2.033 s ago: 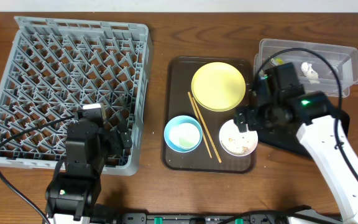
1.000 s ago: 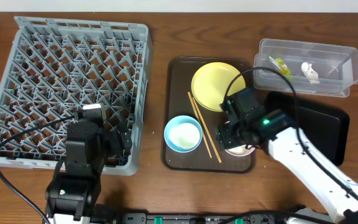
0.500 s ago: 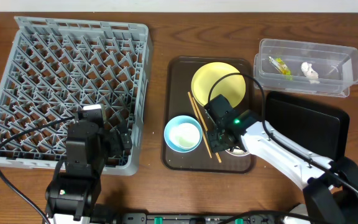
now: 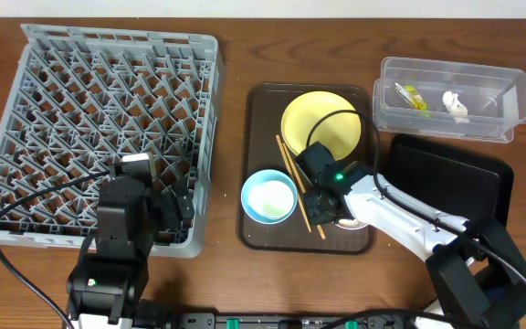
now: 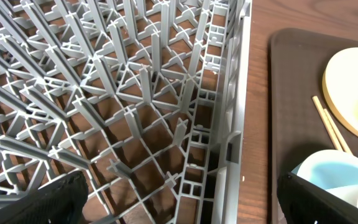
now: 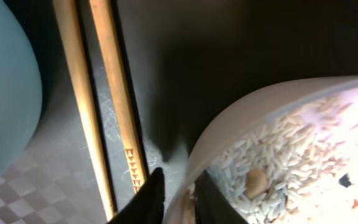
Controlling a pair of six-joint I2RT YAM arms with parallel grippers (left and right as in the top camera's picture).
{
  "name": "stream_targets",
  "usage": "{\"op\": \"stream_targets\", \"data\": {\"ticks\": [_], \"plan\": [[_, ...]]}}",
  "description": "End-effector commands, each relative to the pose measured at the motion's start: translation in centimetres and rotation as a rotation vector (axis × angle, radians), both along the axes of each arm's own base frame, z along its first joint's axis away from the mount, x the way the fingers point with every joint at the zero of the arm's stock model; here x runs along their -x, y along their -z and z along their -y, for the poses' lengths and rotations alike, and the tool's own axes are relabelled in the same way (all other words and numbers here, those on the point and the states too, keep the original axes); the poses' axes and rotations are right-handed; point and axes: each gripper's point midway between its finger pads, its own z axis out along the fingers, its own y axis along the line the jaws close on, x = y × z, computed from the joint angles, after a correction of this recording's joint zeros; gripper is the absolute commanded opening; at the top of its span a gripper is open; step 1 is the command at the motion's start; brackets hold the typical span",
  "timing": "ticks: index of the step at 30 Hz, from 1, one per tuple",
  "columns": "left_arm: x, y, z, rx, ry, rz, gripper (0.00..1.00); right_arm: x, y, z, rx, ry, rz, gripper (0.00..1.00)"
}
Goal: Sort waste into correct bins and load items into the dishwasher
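Note:
My right gripper (image 6: pixel 178 186) is shut on the near rim of the white bowl (image 6: pixel 272 124), one finger inside and one outside. Loose rice scraps (image 6: pixel 291 168) lie in that bowl. The wooden chopsticks (image 6: pixel 114 93) lie just left of it on the brown serving tray (image 4: pixel 261 110), with the light blue bowl (image 4: pixel 269 196) beyond them and the yellow plate (image 4: pixel 322 123) behind. My left gripper (image 5: pixel 185 205) hangs open over the right edge of the grey dish rack (image 4: pixel 99 119), holding nothing. The green-and-yellow wrapper (image 4: pixel 411 94) and the white paper scrap (image 4: pixel 455 105) lie in the clear tub (image 4: pixel 510 87).
The flat black tray (image 4: pixel 455 183) lies right of the serving tray, in front of the clear tub. The right arm stretches across it toward the white bowl. A strip of bare wooden table separates the rack from the serving tray.
The right gripper came from the clear tub leftward over the black tray, dropped to the white bowl and closed on its rim. The left arm has not moved.

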Motion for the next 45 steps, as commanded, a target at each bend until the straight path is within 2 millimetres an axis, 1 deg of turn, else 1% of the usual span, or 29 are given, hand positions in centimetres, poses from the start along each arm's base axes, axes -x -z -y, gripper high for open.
{"op": "stream_targets", "data": {"ticks": [1, 3, 4, 9, 13, 15, 16, 17, 18, 20, 28, 30, 31, 32, 33, 35, 36, 37, 39, 41, 42, 43, 44, 45], "plan": [[-0.2, -0.8, -0.1, -0.001, -0.004, 0.018, 0.99, 0.1, 0.1, 0.2, 0.013, 0.016, 0.006, 0.09], [-0.2, -0.8, -0.1, -0.001, -0.004, 0.018, 0.99, 0.0, 0.0, 0.1, 0.011, 0.016, 0.008, 0.02], [-0.2, -0.8, -0.1, -0.001, -0.004, 0.018, 0.99, 0.0, -0.1, 0.1, 0.011, 0.016, 0.007, 0.01], [-0.2, -0.8, -0.1, -0.001, -0.004, 0.018, 0.99, -0.4, -1.1, 0.3, 0.016, 0.027, 0.002, 0.01], [-0.2, -0.8, -0.1, -0.001, -0.004, 0.018, 0.99, -1.2, -2.3, 0.2, 0.009, 0.038, 0.013, 0.02], [-0.2, -0.8, -0.1, -0.001, -0.004, 0.018, 0.99, -1.4, -2.4, 0.1, 0.005, 0.041, 0.016, 0.2], [-0.2, -0.8, -0.1, -0.001, -0.004, 0.018, 0.99, -1.3, -2.4, 0.1, 0.006, 0.041, 0.014, 0.31], [-0.2, -0.8, -0.1, -0.001, -0.004, 0.018, 0.99, -1.3, -2.4, 0.2, 0.009, 0.041, 0.012, 0.45], [-0.1, -0.8, -0.1, -0.001, -0.004, 0.017, 0.99, -1.2, -2.4, 0.2, 0.011, 0.04, 0.01, 0.52], [-0.1, -0.8, -0.1, -0.001, -0.004, 0.015, 0.99, -1.2, -2.4, 0.2, 0.011, 0.04, 0.01, 0.54], [-0.1, -0.7, -0.1, -0.002, -0.004, 0.011, 0.99, -1.4, -2.4, 0.1, 0.006, 0.041, 0.021, 0.55], [0.0, -0.7, -0.1, -0.002, -0.004, 0.008, 0.99, -1.5, -2.3, -0.1, 0.002, 0.038, 0.025, 0.52], [0.0, -0.6, -0.1, -0.002, -0.004, 0.007, 0.99, -1.4, -2.3, -0.2, 0.002, 0.033, 0.025, 0.4], [0.0, -0.6, -0.1, -0.002, -0.004, 0.007, 0.99, -1.3, -2.3, -0.3, 0.003, 0.029, 0.025, 0.33], [0.0, -0.6, -0.1, -0.002, -0.004, 0.007, 0.99, -1.2, -2.3, -0.3, 0.003, 0.027, 0.025, 0.32], [0.0, -0.6, -0.1, -0.002, -0.004, 0.007, 0.99, -1.3, -2.3, -0.5, -0.002, 0.024, 0.032, 0.43], [0.0, -0.6, -0.1, -0.002, -0.004, 0.007, 0.99, -1.4, -2.4, -0.6, -0.005, 0.023, 0.036, 0.2], [0.0, -0.6, -0.1, -0.002, -0.004, 0.007, 0.99, -1.5, -2.4, -0.7, -0.007, 0.024, 0.039, 0.01], [0.0, -0.6, -0.2, -0.002, -0.004, 0.007, 0.99, -1.6, -2.4, -0.6, -0.005, 0.025, 0.044, 0.01], [0.0, -0.6, -0.2, -0.002, -0.004, 0.007, 0.99, -1.7, -2.4, -0.7, -0.006, 0.025, 0.048, 0.28], [0.0, -0.6, -0.2, -0.002, -0.004, 0.007, 0.99, -1.8, -2.4, -0.7, -0.008, 0.025, 0.051, 0.38], [0.0, -0.6, -0.2, -0.002, -0.004, 0.007, 0.99, -1.8, -2.4, -0.7, -0.008, 0.025, 0.051, 0.27], [0.0, -0.6, -0.1, -0.002, -0.004, 0.007, 0.99, -1.8, -2.4, -0.7, -0.008, 0.025, 0.05, 0.01], [0.0, -0.6, -0.2, -0.002, -0.004, 0.007, 0.99, -1.8, -2.4, -0.7, -0.007, 0.024, 0.05, 0.01]]}}
